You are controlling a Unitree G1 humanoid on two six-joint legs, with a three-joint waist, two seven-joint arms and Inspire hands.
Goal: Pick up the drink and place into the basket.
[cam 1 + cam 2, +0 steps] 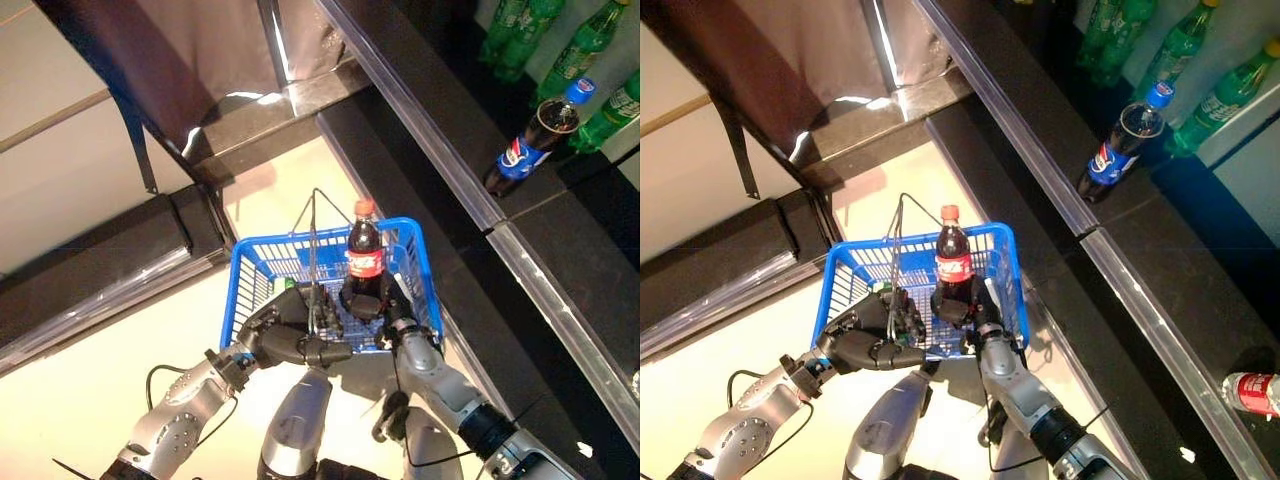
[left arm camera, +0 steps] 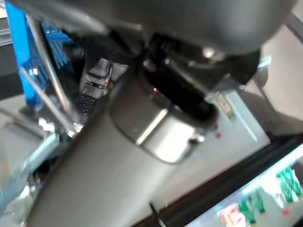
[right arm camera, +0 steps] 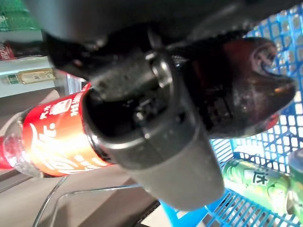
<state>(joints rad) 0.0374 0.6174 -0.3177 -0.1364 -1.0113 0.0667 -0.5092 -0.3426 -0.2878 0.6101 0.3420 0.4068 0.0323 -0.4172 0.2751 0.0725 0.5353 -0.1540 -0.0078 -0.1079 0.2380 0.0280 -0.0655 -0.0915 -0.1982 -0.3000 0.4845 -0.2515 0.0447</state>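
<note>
Red-labelled cola bottle (image 1: 364, 250) held upright inside the blue basket (image 1: 245, 275).
Right hand (image 1: 366, 302) is curled round the bottle's lower body, its base low in the basket beside a green can (image 3: 258, 182); left hand (image 1: 300, 340) is clasped on the wire handle (image 1: 312, 235).

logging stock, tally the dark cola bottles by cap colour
red cap: 1, the cola bottle held by the right hand in the blue basket
blue cap: 1, the blue-label bottle on the dark ledge
total: 2
lying red-labelled drink, cap unseen, not counted
</note>
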